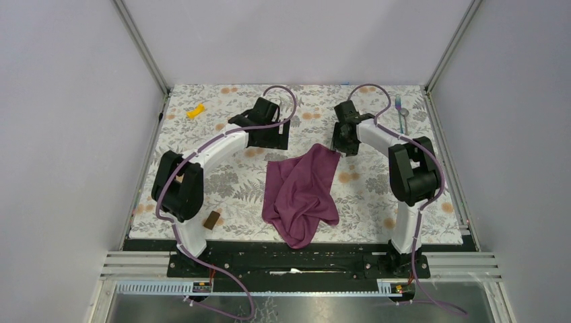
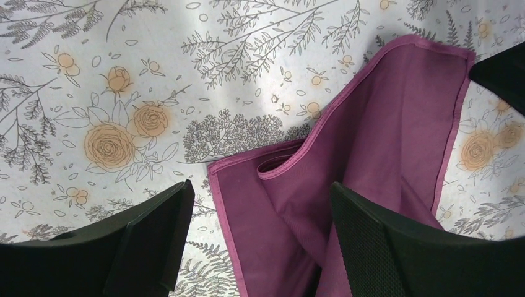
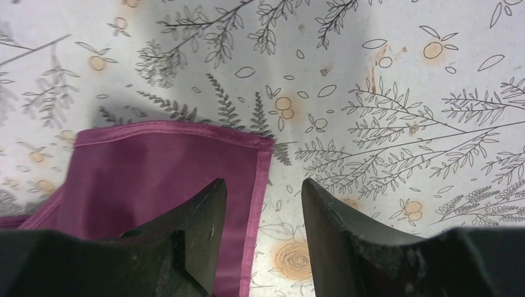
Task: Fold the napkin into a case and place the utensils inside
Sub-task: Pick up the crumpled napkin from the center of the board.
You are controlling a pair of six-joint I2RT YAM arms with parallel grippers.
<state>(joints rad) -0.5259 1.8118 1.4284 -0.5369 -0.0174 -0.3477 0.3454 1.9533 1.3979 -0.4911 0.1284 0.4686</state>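
Note:
The plum-magenta napkin (image 1: 303,192) lies crumpled and partly folded over itself mid-table, one corner reaching toward the far side. My left gripper (image 1: 273,134) is open above the napkin's far-left edge; in the left wrist view the cloth (image 2: 384,124) lies between and below the fingers (image 2: 371,247), with a hemmed corner under the gripper (image 2: 260,204). My right gripper (image 1: 345,142) is open over the napkin's far corner (image 3: 155,167); the hem runs below the gap in that gripper (image 3: 263,189). The fork and spoon (image 1: 400,113) lie at the far right, apart from both grippers.
A small yellow piece (image 1: 196,111) lies at the far left of the floral tablecloth (image 1: 222,182). A small brown block (image 1: 212,219) sits near the front left by the left arm's base. Metal frame posts and walls close in the table's sides.

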